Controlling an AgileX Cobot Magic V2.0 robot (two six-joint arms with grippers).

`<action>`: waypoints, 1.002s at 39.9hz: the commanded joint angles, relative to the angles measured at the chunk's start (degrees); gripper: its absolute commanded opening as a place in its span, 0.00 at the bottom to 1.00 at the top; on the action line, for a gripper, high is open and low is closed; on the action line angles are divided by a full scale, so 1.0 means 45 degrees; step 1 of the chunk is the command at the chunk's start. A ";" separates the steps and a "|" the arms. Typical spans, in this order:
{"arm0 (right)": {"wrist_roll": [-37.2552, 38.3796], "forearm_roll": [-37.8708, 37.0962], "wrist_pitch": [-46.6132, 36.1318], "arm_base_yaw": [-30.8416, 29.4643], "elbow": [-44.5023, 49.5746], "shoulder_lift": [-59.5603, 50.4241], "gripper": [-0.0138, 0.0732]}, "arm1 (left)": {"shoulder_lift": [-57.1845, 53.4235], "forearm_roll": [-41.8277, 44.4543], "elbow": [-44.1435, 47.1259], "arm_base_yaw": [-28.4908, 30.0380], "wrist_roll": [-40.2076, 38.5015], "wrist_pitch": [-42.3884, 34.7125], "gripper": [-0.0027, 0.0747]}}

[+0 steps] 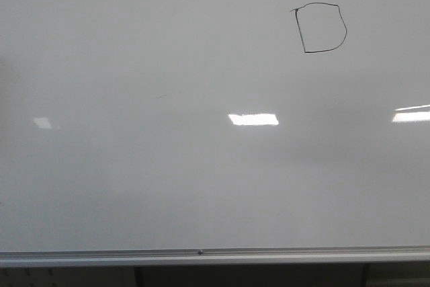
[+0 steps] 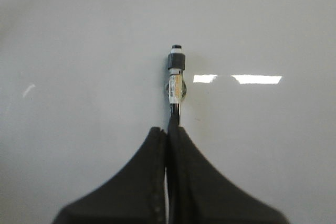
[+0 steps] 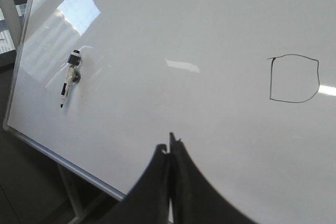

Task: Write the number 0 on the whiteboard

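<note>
The whiteboard (image 1: 134, 166) fills the front view, with its silver bottom rail (image 1: 201, 255) low down. The number 0 (image 1: 320, 28) is a thin black D-like closed outline at the board's upper right; it also shows in the right wrist view (image 3: 294, 78). A white marker with black ends (image 3: 70, 80) clings to the board's left part, with no gripper round it. In the left wrist view the marker (image 2: 176, 77) lies beyond my left gripper (image 2: 167, 129), which is shut and empty; the fingertips hide its lower end. My right gripper (image 3: 169, 148) is shut and empty, off the board. Neither gripper shows in the front view.
Bright rectangular light reflections (image 1: 253, 119) lie across the board's middle, and a window reflection (image 3: 58, 19) sits near its left edge. Dark stand legs (image 1: 138, 277) run below the rail. The board's frame edge (image 3: 68, 163) shows in the right wrist view.
</note>
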 commanded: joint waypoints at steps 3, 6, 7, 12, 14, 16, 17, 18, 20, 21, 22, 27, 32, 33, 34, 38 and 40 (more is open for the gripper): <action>-0.0100 0.0247 -0.0460 0.0013 -0.0330 0.0083 0.08 | -0.0269 0.0044 0.0461 -0.0006 -0.0161 -0.2132 0.01; -0.0100 0.0247 -0.0451 0.0013 -0.0330 0.0083 0.08 | -0.0269 0.0044 0.0661 -0.0006 -0.0161 -0.2307 0.01; -0.0100 0.0247 -0.0451 0.0013 -0.0330 0.0083 0.08 | -0.0269 0.0044 0.0672 -0.0006 -0.0161 -0.2308 0.01; -0.0100 0.0247 -0.0451 0.0013 -0.0330 0.0083 0.08 | -0.0261 0.0044 0.0672 -0.0006 -0.0161 -0.2226 0.01; -0.0100 0.0247 -0.0451 0.0013 -0.0330 0.0083 0.08 | -0.0261 0.0044 0.0672 -0.0006 -0.0161 -0.2226 0.01; -0.0100 0.0247 -0.0451 0.0013 -0.0330 0.0083 0.08 | -0.0261 0.0044 0.0672 -0.0006 -0.0161 -0.2226 0.01; -0.0100 0.0247 -0.0451 0.0013 -0.0330 0.0083 0.08 | -0.0261 0.0044 0.0672 -0.0006 -0.0161 -0.2226 0.01; -0.0100 0.0247 -0.0451 0.0013 -0.0330 0.0083 0.08 | -0.0261 0.0044 0.0672 -0.0006 -0.0161 -0.2226 0.01; -0.0100 0.0247 -0.0451 0.0013 -0.0330 0.0083 0.08 | -0.0261 0.0044 0.0672 -0.0006 -0.0161 -0.2226 0.01; -0.0100 0.0247 -0.0451 0.0013 -0.0330 0.0083 0.08 | -0.0261 0.0044 0.0672 -0.0006 -0.0161 -0.2226 0.01; -0.0100 0.0247 -0.0451 0.0013 -0.0330 0.0083 0.08 | -0.0261 0.0044 0.0672 -0.0006 -0.0161 -0.2226 0.01; -0.0100 0.0247 -0.0451 0.0013 -0.0330 0.0083 0.08 | -0.0261 0.0044 0.0672 -0.0006 -0.0161 -0.2226 0.01; -0.0100 0.0247 -0.0451 0.0013 -0.0330 0.0083 0.08 | -0.0261 0.0044 0.0672 -0.0006 -0.0161 -0.2226 0.01; -0.0100 0.0247 -0.0451 0.0013 -0.0330 0.0083 0.08 | -0.0261 0.0044 0.0672 -0.0006 -0.0161 -0.2226 0.01; -0.0100 0.0247 -0.0451 0.0013 -0.0330 0.0083 0.08 | -0.0261 0.0044 0.0672 -0.0006 -0.0161 -0.2226 0.01; -0.0100 0.0247 -0.0451 0.0013 -0.0330 0.0083 0.08 | -0.0261 0.0044 0.0672 -0.0006 -0.0161 -0.2226 0.01; -0.0100 0.0247 -0.0451 0.0013 -0.0330 0.0083 0.08 | -0.0261 0.0044 0.0672 -0.0006 -0.0161 -0.2226 0.01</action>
